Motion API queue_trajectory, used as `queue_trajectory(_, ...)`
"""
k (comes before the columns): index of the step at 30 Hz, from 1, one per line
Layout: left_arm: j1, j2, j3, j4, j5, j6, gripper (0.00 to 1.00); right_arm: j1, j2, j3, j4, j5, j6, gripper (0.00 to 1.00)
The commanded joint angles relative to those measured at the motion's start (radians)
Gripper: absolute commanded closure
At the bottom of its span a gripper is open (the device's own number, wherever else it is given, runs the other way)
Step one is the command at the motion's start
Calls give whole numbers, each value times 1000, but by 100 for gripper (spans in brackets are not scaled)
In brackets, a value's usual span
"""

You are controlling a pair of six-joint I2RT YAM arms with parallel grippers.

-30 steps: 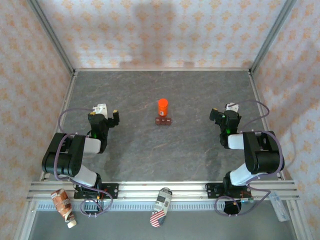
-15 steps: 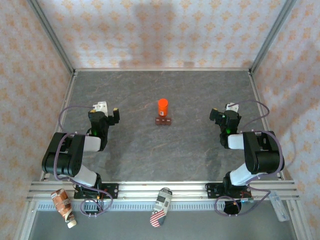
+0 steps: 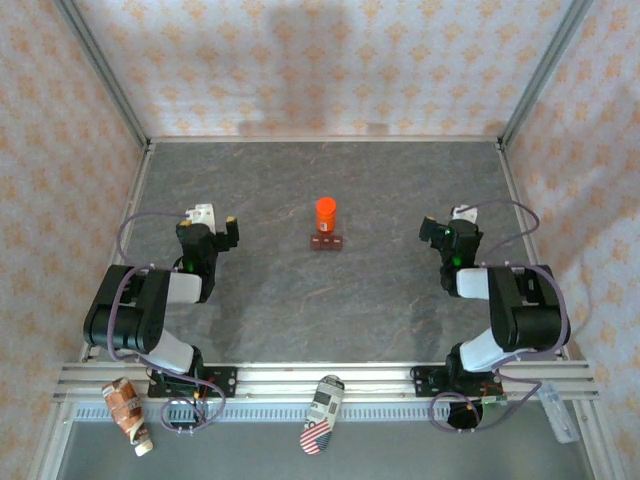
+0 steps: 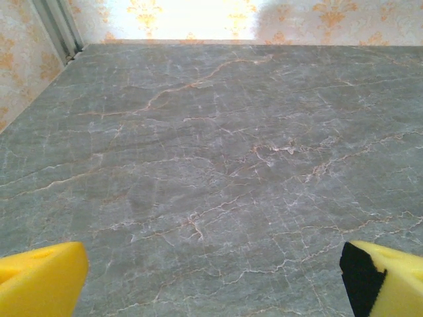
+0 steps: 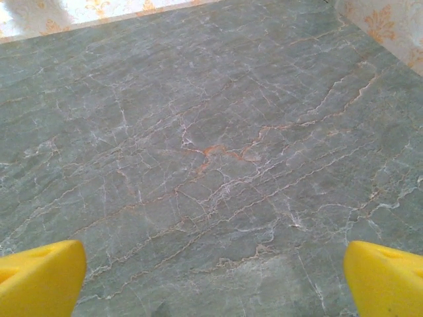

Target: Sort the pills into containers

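- Near the middle of the desk (image 3: 330, 320), seen from the top camera, the containers (image 3: 326, 241) sit as one small dark red-brown box.
- Just behind the box, touching or nearly touching it, stands an upright orange bottle (image 3: 326, 212).
- Whether any pills lie in the compartments or on the desk is too small to tell.
- The left gripper (image 3: 220, 222) hangs over bare desk, well to the left of the box, and holds nothing.
- The right gripper (image 3: 445, 222) sits well to the right of the box, also over bare desk and also holding nothing.
- Both arms are folded back close to their bases at the near edge.
- On the lower ledge in front of the rail lie a crumpled brown packet (image 3: 127, 410) on the left and a striped pouch (image 3: 322, 413) near the middle.
- From the left wrist camera, the left gripper (image 4: 211, 284) has its jaws spread wide: one yellow fingertip (image 4: 39, 281) sits at each lower corner, with bare grey veined desk (image 4: 211, 165) between them.
- Patterned wall (image 4: 198, 16) runs along the far edge, and a metal post (image 4: 59, 26) stands in the corner.
- From the right wrist camera, the right gripper (image 5: 211, 284) is spread just as wide, with yellow fingertips (image 5: 386, 277) at both lower corners.
- Between them lies bare desk (image 5: 211, 132), and patterned wall (image 5: 390, 26) shows at the upper right.
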Motion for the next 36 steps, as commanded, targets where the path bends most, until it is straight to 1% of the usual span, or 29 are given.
queue_trajectory(1, -9, -45, -17, 25, -50, -15, 0, -5, -77, 51, -102, 47, 7, 1)
queue_trajectory(4, -9, -97, -6, -37, -55, -13, 0, -4, -117, 63, -178, 90, 45, 1)
queue_trajectory(8, -9, -202, 1, -133, -76, -20, 0, -5, -194, 151, -428, 117, 153, 1)
queue_trajectory(10, -10, -262, 22, -218, -112, -41, 0, -6, -227, 199, -545, 147, 246, 1)
queue_trajectory(11, -10, -296, 43, -277, -142, -61, 0, -7, -239, 234, -624, 172, 333, 1)
queue_trajectory(12, -10, -326, 71, -348, -158, -76, 0, -10, -246, 272, -701, 161, 389, 0)
queue_trajectory(15, -10, -387, 155, -535, -164, -143, 0, -10, -235, 351, -804, -28, 408, 1)
queue_trajectory(18, -16, -435, 193, -627, -125, -253, 0, 19, -210, 403, -872, -173, 404, 1)
queue_trajectory(20, -25, -470, 198, -652, -70, -332, 0, 64, -184, 444, -932, -211, 381, 0)
queue_trajectory(23, -58, -511, 210, -714, -8, -438, 0, 146, -126, 498, -998, -215, 363, 2)
queue_trajectory(26, -113, -531, 220, -768, 7, -507, 0, 223, -41, 550, -1033, -199, 367, 6)
queue_trajectory(31, -179, -521, 233, -809, 23, -552, 0, 348, 144, 666, -1072, -130, 389, 12)
queue_trajectory(33, -188, -513, 236, -812, 39, -583, 0, 388, 218, 716, -1087, -90, 392, 13)
queue_trajectory(36, -193, -506, 235, -811, 50, -585, 0, 427, 314, 773, -1093, -47, 402, 15)
